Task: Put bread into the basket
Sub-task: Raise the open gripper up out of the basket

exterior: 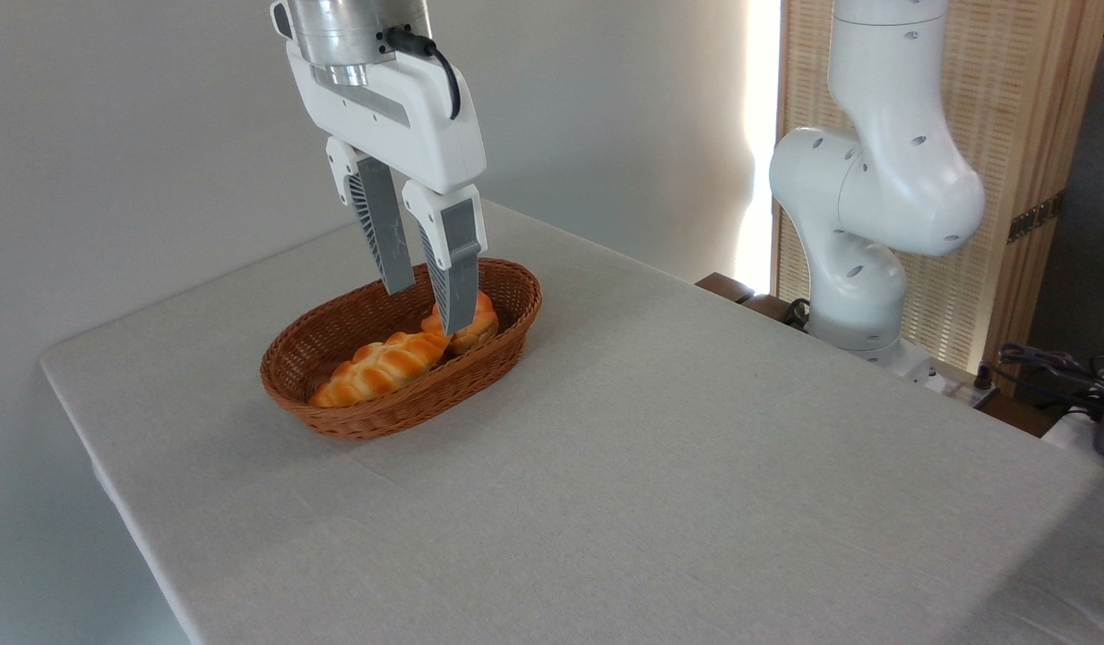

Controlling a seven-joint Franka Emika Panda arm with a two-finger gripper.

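Note:
The oval brown wicker basket (pixel 373 414) stands on the left part of the table. Inside it lies the bread (pixel 380 368), a long braided golden-orange loaf along the near wall, its right end against a small round bun (pixel 477 328). My gripper (pixel 426 309) hangs over the basket's right half with its two grey fingers spread apart and nothing between them. The nearer fingertip (pixel 458 315) covers part of the bun; the other tip ends above the basket's floor. The loaf rests free of the fingers.
A grey cloth-covered table (pixel 659 466) stretches to the right and front of the basket. The arm's white base (pixel 861 242) rises past the table's far right edge, with cables and clutter (pixel 1067 372) beside it.

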